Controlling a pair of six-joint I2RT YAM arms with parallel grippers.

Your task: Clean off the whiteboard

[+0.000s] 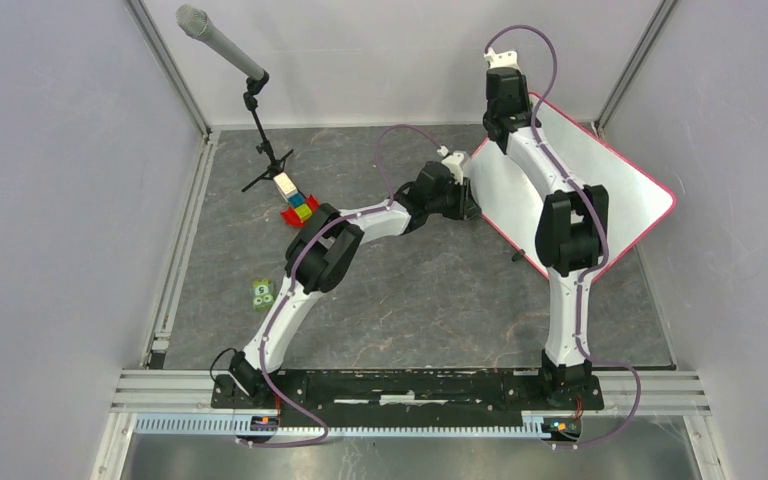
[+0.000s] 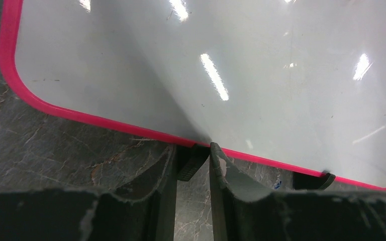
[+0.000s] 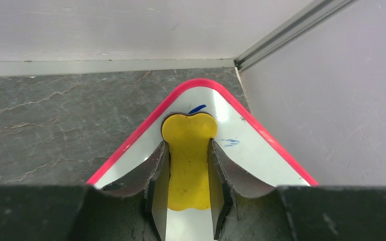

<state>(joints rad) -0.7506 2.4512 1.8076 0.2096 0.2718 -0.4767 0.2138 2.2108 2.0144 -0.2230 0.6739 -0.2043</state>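
Glossy whiteboard (image 1: 625, 190), pink frame and rounded corners, sits upper right on the grey marbled table (image 1: 410, 300). The left gripper (image 2: 193, 149) is clenched on its ribbed black foot (image 2: 191, 164). The right gripper (image 3: 187, 143) is closing on a smooth yellow bone-shaped pad (image 3: 189, 175).

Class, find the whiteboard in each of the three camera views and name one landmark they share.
Top external: whiteboard upper right, askew, partly under the right arm.
Left wrist: whiteboard fills the upper part, edge at the jaws.
Right wrist: whiteboard lower centre, one rounded corner, yellow eraser between the jaws.
Shared landmark: its pink-red frame on the dark marbled table.
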